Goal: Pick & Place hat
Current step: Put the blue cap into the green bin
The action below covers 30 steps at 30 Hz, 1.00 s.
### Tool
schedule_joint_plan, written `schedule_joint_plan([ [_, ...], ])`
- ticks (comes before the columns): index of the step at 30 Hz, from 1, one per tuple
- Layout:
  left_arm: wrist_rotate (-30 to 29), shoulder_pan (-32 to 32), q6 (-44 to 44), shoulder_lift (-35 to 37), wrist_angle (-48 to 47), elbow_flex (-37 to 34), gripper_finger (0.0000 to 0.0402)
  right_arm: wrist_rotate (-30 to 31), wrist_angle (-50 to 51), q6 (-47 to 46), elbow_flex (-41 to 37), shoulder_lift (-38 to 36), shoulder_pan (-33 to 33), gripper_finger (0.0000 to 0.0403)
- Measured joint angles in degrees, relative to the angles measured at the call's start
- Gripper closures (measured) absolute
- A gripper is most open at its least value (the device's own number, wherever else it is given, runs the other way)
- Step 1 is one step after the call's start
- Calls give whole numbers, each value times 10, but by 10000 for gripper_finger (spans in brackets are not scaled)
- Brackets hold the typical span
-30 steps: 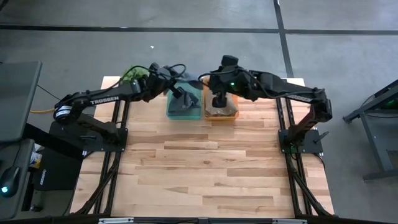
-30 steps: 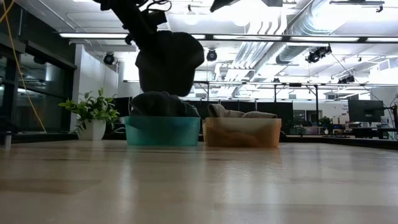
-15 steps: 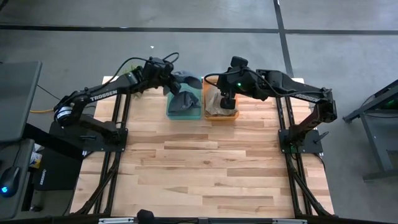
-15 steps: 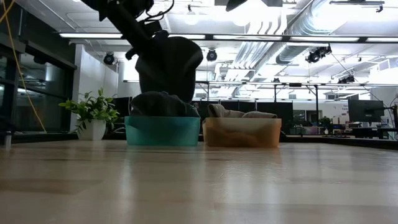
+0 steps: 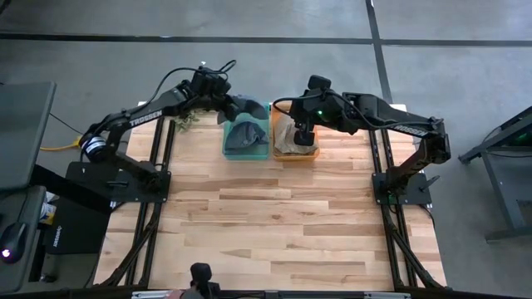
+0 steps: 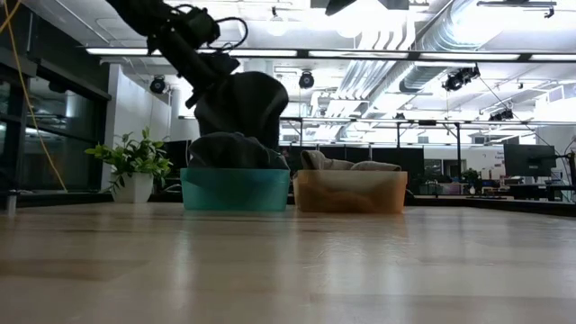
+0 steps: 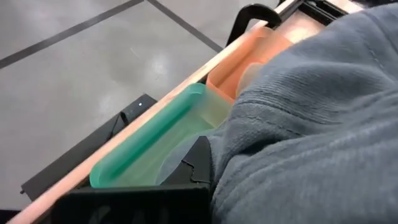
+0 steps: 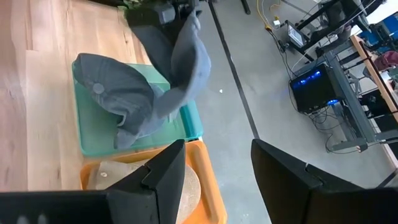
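The left gripper [image 5: 223,98] is mostly buried: from above its fingers vanish under grey cloth, and its own wrist camera sees grey fabric on the right, the bins and floor on the left, with a dark finger edge at the bottom. It is clamped tight on a grey hat [image 5: 243,106], which hangs in the air from it, drooping over the far end of the green bin [image 5: 228,146] directly beneath. From table height the hat [image 6: 241,106] dangles just above a second grey hat [image 6: 236,149] heaped in that green bin [image 6: 234,190], and whether the two touch is hard to say. The second hat [image 8: 121,99] shows best from the right wrist camera, brim and top button up. Just beside the green bin sits the orange bin [image 5: 309,150], holding a tan hat [image 6: 346,165] that peeks over its rim. The right gripper [image 5: 301,133] hovers right over that orange bin, fingers [image 8: 161,171] spread apart with nothing between them. Both bins hug the far edge of the wooden table [image 5: 274,232]; on the near side of the grippers the boards lie wide and bare. A small potted plant [image 6: 133,166] stands off to the left gripper's outer side.
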State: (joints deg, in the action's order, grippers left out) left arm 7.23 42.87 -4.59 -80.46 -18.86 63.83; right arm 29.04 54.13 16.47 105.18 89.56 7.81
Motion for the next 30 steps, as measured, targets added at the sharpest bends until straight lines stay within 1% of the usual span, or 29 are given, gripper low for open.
schedule_joint_plan([
  [6,1,-1,3,-37,35,0,401,0,0,0,0,0,0,224],
  [10,2,-1,14,-62,35,0,401,0,0,0,0,0,0,224],
  [13,13,-1,19,-77,52,0,401,0,0,0,0,0,0,224],
  [17,11,-1,29,-99,69,0,401,0,0,0,0,0,0,224],
  [23,8,-1,45,-109,92,0,401,1,0,0,0,0,0,224],
  [27,-20,-1,76,-109,95,0,401,4,0,0,0,0,0,224],
  [30,-40,-2,80,-109,94,0,401,4,0,1,0,0,0,224],
])
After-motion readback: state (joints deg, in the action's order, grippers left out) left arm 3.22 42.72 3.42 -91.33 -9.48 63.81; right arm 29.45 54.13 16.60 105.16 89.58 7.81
